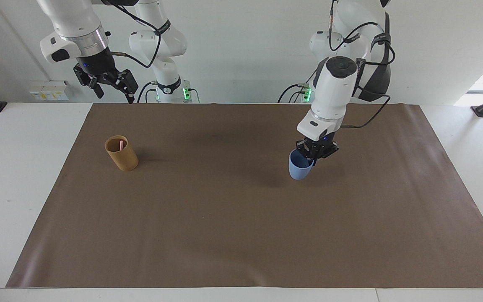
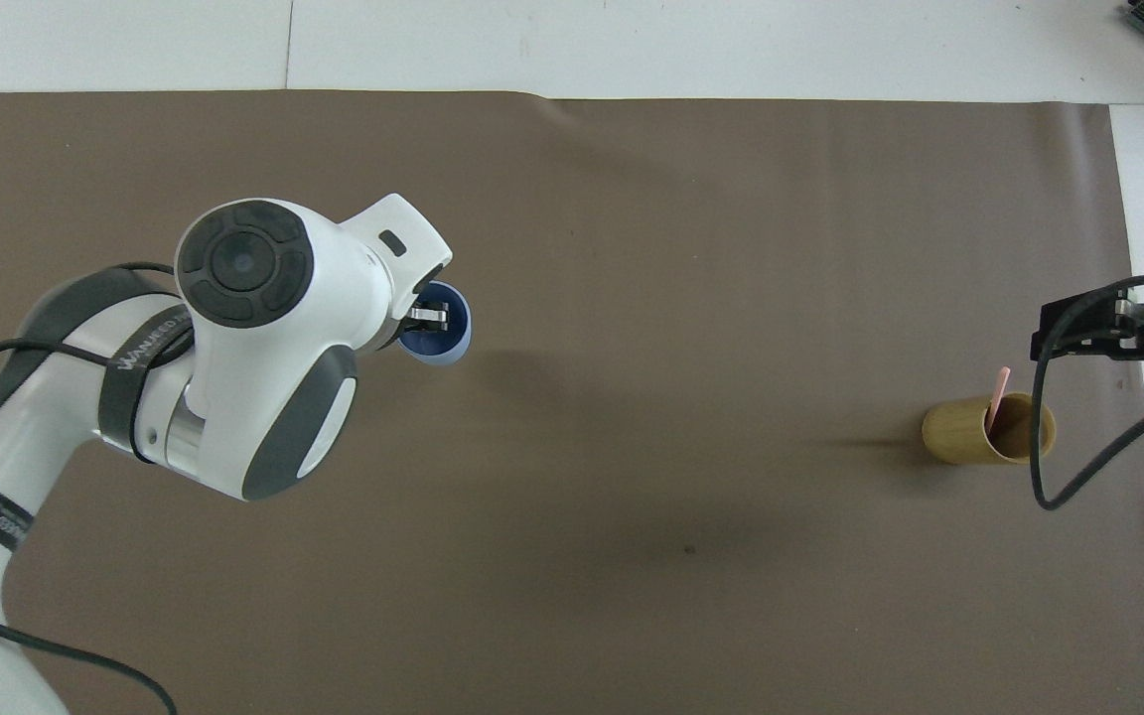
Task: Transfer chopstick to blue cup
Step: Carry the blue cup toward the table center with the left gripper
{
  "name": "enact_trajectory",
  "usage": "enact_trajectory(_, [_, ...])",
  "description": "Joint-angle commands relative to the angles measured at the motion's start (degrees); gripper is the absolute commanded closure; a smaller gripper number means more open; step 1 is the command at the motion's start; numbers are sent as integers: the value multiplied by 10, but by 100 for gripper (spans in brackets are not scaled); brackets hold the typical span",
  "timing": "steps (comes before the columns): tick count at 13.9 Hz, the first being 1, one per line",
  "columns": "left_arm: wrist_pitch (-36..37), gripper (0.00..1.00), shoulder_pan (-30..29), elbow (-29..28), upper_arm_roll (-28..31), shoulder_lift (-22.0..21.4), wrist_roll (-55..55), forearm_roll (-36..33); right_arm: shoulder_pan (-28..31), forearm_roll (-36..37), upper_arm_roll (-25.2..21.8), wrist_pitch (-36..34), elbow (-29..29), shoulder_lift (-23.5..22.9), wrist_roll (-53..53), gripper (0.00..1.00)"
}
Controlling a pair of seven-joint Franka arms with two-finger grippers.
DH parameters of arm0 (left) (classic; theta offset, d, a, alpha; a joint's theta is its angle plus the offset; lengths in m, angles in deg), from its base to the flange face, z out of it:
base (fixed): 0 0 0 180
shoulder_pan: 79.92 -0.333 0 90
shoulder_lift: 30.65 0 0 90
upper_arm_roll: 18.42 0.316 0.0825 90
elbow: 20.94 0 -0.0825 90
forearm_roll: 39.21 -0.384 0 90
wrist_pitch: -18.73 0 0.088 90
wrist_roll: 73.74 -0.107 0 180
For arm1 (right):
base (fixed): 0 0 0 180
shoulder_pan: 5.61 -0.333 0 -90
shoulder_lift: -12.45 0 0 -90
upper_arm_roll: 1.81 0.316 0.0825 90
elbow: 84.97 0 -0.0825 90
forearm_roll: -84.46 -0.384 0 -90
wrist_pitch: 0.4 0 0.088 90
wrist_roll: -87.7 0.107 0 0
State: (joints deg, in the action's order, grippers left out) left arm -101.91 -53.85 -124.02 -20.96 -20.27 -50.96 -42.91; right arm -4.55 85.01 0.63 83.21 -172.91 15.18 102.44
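Standing in the tan holder [image 1: 122,153] toward the right arm's end of the counter, the chopstick [image 2: 998,395] pokes out above its rim. The blue cup [image 1: 300,165] hangs tilted over the brown mat [image 1: 241,235], seemingly clear of it, its rim pinched in the left gripper's [image 1: 313,157] closed jaws. Above the mat's right edge the right gripper [image 1: 111,84] waits, jaws wide, holding nothing.

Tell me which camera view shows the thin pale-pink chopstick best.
The overhead view. There the thin pale-pink chopstick shows its upper length, leaning out over the rim of the tan cylindrical holder. In the facing view only a short pink tip shows inside the holder's mouth.
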Motion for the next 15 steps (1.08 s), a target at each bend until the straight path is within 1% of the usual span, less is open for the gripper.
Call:
enact_trajectory(1, [-23,100,61,39,8,43,43,-10,8,-13,2,11,-16,11,-6,0])
enact_trajectory(3, [-42,100,95,33,9,56,56,-5,8,-13,2,11,-16,11,-6,0])
enact_trajectory(7, [-83,100,121,26,8,77,57,-4,9,-13,2,11,-15,11,-8,0])
enact_trajectory(9, [-88,100,131,11,8,76,59,-4,9,-13,2,11,-15,11,-8,0])
enact_trajectory(10, [-100,100,137,-1,7,75,64,-4,9,-13,2,11,-15,11,-8,0])
enact_trajectory(12, [-152,100,144,-12,8,85,88,-4,9,-13,2,11,-15,11,-9,0])
enact_trajectory(15, [-147,100,150,-15,8,88,91,-4,9,-13,2,11,-14,10,-11,0])
